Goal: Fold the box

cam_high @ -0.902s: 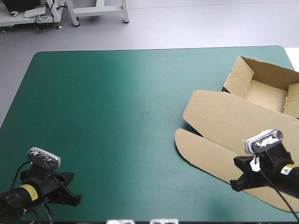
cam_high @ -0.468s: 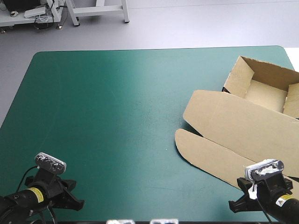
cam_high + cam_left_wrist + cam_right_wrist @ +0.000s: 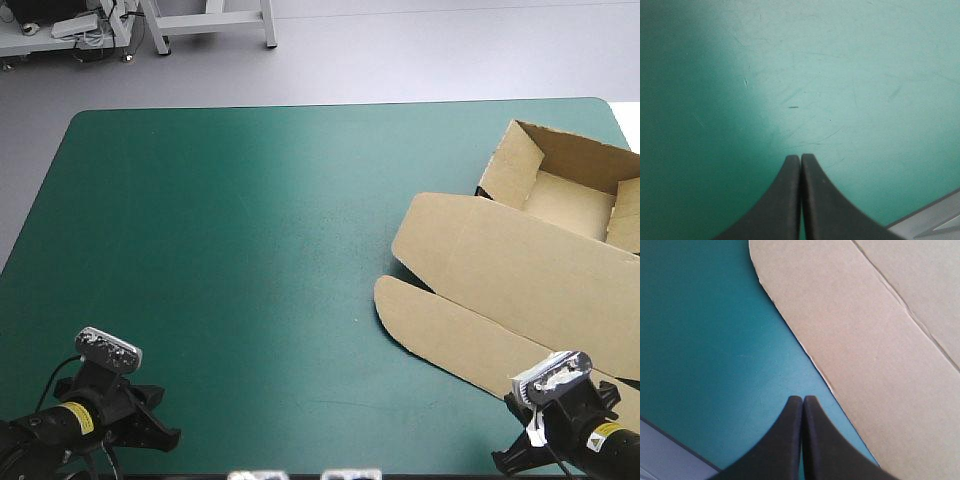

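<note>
high view puts the brown box [image 3: 520, 275], an open tray with lid flat, at the right of the table [image 3: 250, 230], my left gripper [image 3: 800, 161] and right gripper [image 3: 803, 401] both clenched empty by the near edge.

The table [image 3: 66, 190], under a teal-green cover [image 3: 250, 250], carries the brown box [image 3: 500, 270] at its right side, tray open, lid flat.

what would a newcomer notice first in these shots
The brown box at the far right of the table stands out: an open tray with its lid lying flat toward the near edge. The left end effector and right end effector are shut and empty by the near corners, the right one over bare cover just beside the lid's edge.
</note>
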